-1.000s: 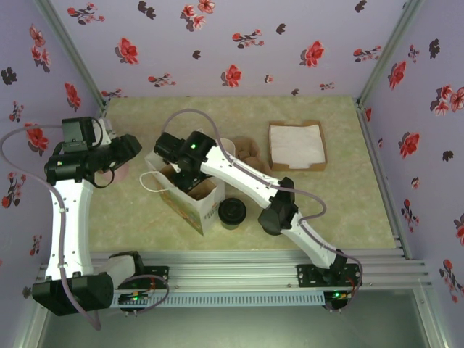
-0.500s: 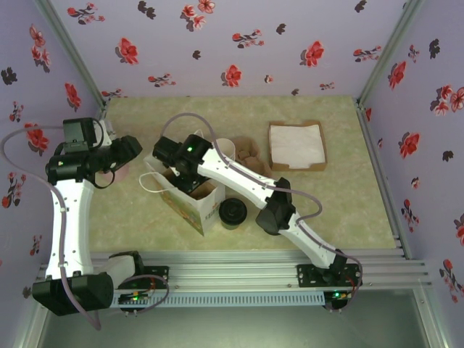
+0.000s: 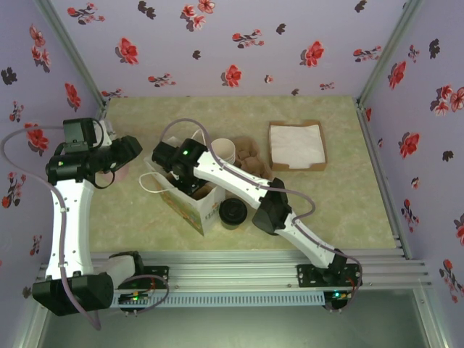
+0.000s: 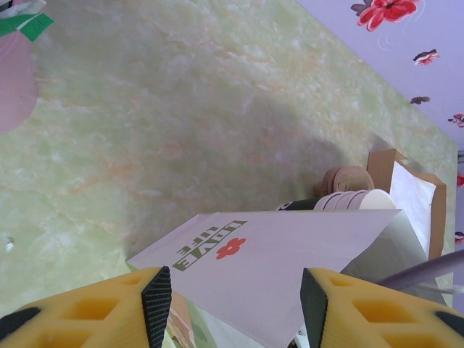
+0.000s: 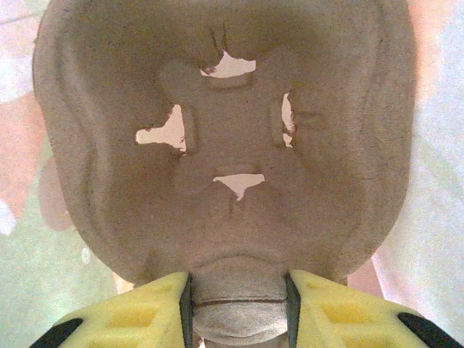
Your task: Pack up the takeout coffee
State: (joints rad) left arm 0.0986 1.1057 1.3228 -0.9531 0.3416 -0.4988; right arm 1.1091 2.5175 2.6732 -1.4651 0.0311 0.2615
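Observation:
The takeout coffee [image 3: 233,212], a short dark cup under a round black lid, stands on the table just right of the white paper bag [image 3: 205,212]. My right gripper [image 3: 185,180] reaches down into the bag's open top. In the right wrist view it [image 5: 238,291] is shut on the rim tab of a brown moulded-pulp cup carrier [image 5: 225,138], which hangs inside the bag. My left gripper [image 3: 122,158] hovers left of the bag, open. In the left wrist view nothing sits between its fingers [image 4: 235,290]; the bag's printed side [image 4: 290,254] lies just beyond them.
A stack of lidless cream-rimmed cups [image 3: 222,149] and a stack of brown carriers [image 3: 249,152] stand behind the bag. A cardboard tray of napkins [image 3: 296,144] sits at the back right. A pink thing [image 4: 13,80] lies by the left gripper. Flowered walls enclose the table.
The right arm has moved slightly lower into the bag, uncovering the cup stack and carriers behind it. The left arm has not moved.

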